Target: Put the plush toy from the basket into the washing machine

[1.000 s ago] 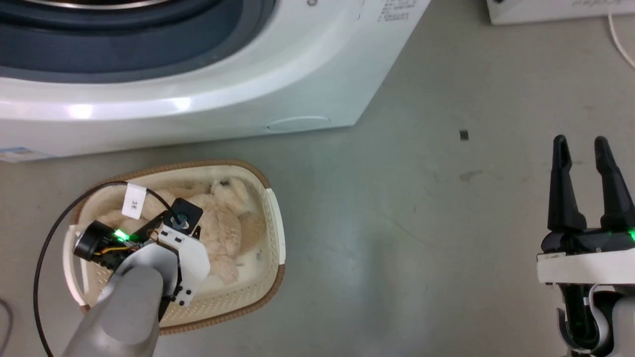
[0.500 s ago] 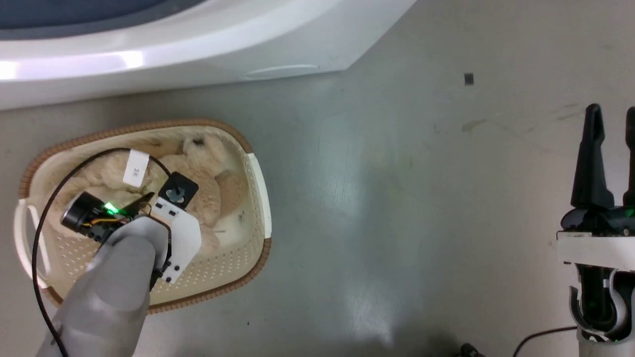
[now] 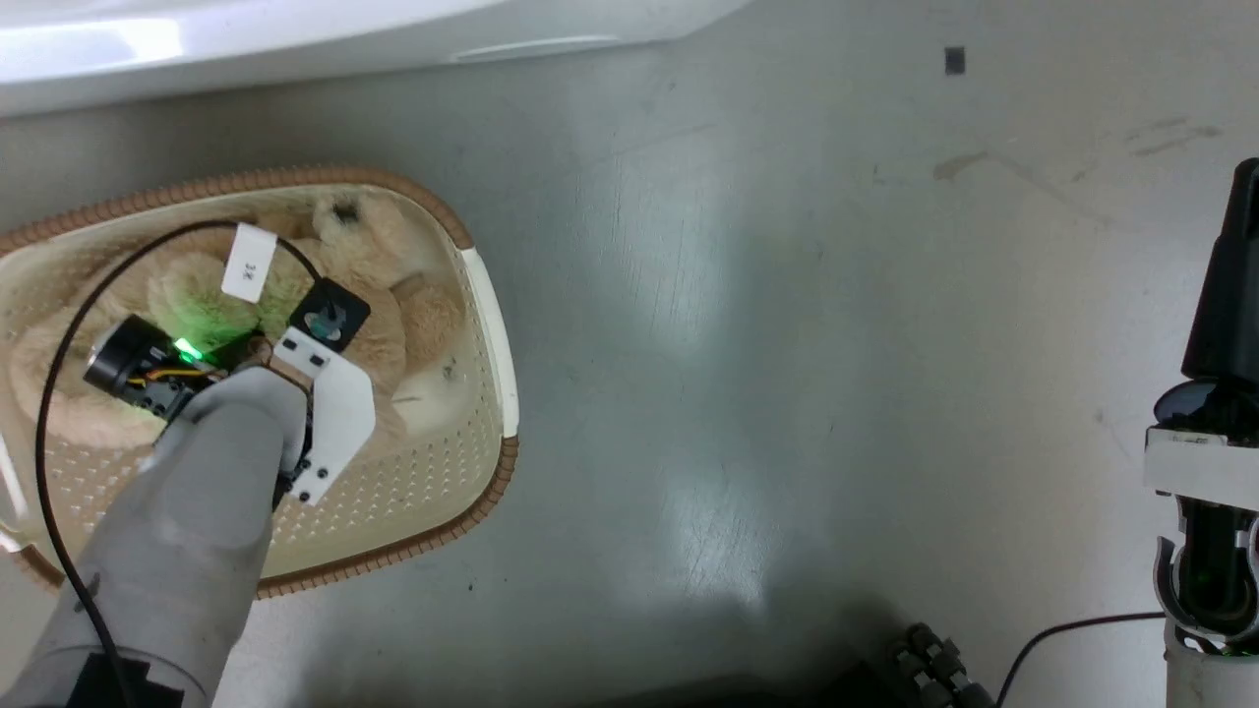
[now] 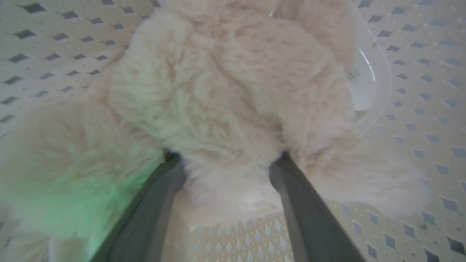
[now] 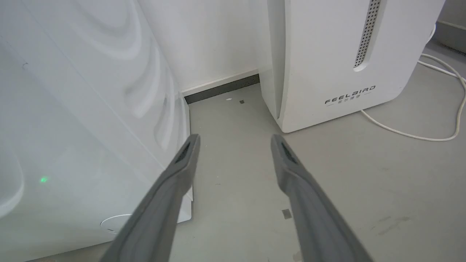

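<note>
Left wrist view: the left claw (image 4: 227, 157) is down inside the oval cream perforated plastic basket w/ brown woven-look rim (image 4: 418, 54). Its two dark fingers (image 4: 156, 203) are spread wide, tips sunk in the fur of the fluffy beige-cream plush toy (image 4: 225, 83) — a lobe of the toy sits between them, but no squeeze can be made out. Green light tints the fur at lower left.

Head view: the basket stands on the grey floor (image 3: 748, 324), near the front of the large white front-loading washing machine (image 3: 295, 34). The plush toy lies inside the basket, under the pale left forearm (image 3: 187, 531) reaching in from lower left.

Right wrist view: the right claw (image 5: 235, 137) hangs wide open & empty above the floor — the washing machine's glossy white side at that view's left, a plain white slanted appliance marked FEELBIRD (image 5: 327, 54) ahead at right, and a white cable (image 5: 429, 139) on the floor beside it.
</note>
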{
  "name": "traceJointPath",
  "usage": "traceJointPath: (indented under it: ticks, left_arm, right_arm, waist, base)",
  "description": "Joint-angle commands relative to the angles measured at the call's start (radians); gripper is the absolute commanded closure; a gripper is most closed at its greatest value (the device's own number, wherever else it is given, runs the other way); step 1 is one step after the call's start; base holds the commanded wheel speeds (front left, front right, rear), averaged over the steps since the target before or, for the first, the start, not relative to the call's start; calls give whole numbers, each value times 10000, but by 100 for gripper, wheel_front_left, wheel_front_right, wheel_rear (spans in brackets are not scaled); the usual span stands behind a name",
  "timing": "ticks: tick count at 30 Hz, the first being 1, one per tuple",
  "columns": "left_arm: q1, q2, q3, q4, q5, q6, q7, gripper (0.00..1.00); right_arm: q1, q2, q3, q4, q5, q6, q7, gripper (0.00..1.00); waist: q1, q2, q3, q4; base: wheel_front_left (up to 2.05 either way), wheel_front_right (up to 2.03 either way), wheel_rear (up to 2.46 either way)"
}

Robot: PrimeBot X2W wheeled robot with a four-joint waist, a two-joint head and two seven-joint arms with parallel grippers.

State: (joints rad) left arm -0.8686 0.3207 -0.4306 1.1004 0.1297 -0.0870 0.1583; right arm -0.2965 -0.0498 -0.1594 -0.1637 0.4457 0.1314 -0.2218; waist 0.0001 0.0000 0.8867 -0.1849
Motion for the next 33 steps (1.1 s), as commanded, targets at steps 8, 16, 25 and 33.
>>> traceJointPath:
  ticks: [8, 16, 25, 33]
  left_arm:
    - [-657, 197, -426, 1103, -139, -43, 366, 100]
    - [-1059, 325, -727, 1903, -367, -151, 479, 100]
    - [-571, 181, -636, 1904, -801, -168, 68, 100]
    - [219, -240, -360, 1904, -1464, -233, -542, 100]
  right_arm:
    - [-502, -4, -175, -167, 318, -7, -237, 0]
    - [-748, -4, -282, -140, 665, -7, -400, 0]
    - [-485, -4, -207, 118, 573, -7, -400, 0]
    - [51, -4, -106, 382, 281, -7, -400, 0]
  waist:
    - [-1, 0, 656, -91]
    - [-1, 0, 808, -264]
    - [-1, 0, -298, -196]
    - [-1, 0, -1782, 117]
  base:
    - [0, 0, 0]
    - [0, 0, 0]
    - [0, 0, 0]
    - [0, 0, 0]
